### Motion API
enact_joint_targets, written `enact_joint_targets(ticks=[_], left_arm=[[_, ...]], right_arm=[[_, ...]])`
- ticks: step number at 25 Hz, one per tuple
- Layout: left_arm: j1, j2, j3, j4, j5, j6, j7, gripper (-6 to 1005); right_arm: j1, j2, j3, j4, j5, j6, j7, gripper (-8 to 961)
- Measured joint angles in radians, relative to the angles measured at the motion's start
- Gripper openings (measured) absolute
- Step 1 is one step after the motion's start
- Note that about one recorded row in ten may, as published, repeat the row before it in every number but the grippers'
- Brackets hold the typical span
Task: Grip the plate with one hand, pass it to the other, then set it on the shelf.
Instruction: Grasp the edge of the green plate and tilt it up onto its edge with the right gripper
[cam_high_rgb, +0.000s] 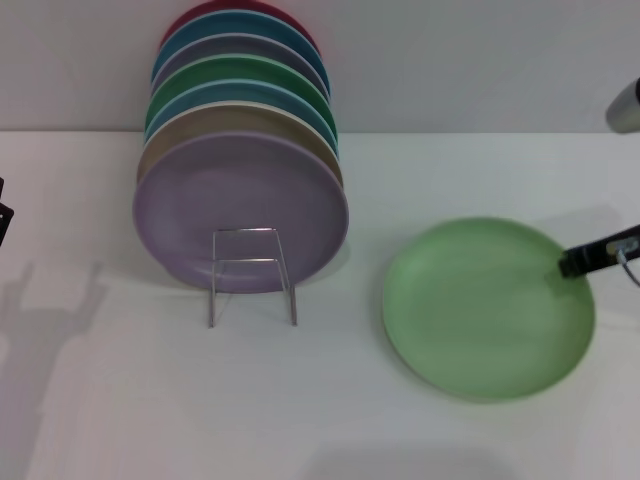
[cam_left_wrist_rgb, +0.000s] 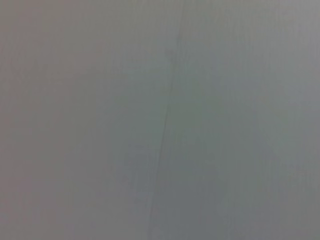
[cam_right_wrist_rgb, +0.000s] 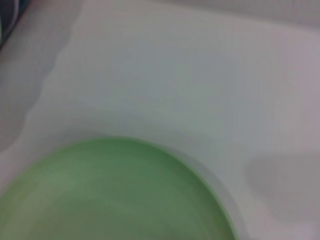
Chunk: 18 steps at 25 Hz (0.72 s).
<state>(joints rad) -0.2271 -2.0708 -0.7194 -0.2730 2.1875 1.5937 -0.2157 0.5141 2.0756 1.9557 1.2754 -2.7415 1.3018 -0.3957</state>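
The pale mint-green plate (cam_high_rgb: 487, 307) is held by its rim in my right gripper, right of the rack. It also shows in the right wrist view (cam_right_wrist_rgb: 110, 195). My right gripper (cam_high_rgb: 588, 257) comes in from the right edge, and its dark tip grips the plate's right rim. The shelf (cam_high_rgb: 251, 273) is a thin silver wire rack at the centre left, its rectangular front loop standing before the stacked plates. My left gripper (cam_high_rgb: 3, 215) barely shows at the far left edge, away from the plate. The left wrist view shows only a plain grey surface.
Several coloured plates stand on edge in the rack, with a lilac plate (cam_high_rgb: 240, 205) in front and a darker green plate (cam_high_rgb: 240, 78) further back. A grey wall runs behind the table. Bare white tabletop (cam_high_rgb: 330, 400) lies in front of the rack.
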Motion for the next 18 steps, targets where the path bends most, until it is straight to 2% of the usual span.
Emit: enact_joint_targets(ticks=[7,10,18], left_arm=[[0.000,-0.001,0.000,-0.001,0.000,0.001,-0.001,863],[0.000,-0.001,0.000,-0.002,0.000,0.002,0.000,863],[-0.001,-0.001,0.000,-0.004,0.000,0.003,0.001,863]], right_arm=[[-0.100,0.001,-0.094,0.210,-0.009,-0.055,0.000,27],[-0.118,0.001,-0.119,0.238,-0.014,-0.072,-0.007,23],[-0.228,0.001,-0.219,0.377,-0.028,-0.207,-0.037,19]])
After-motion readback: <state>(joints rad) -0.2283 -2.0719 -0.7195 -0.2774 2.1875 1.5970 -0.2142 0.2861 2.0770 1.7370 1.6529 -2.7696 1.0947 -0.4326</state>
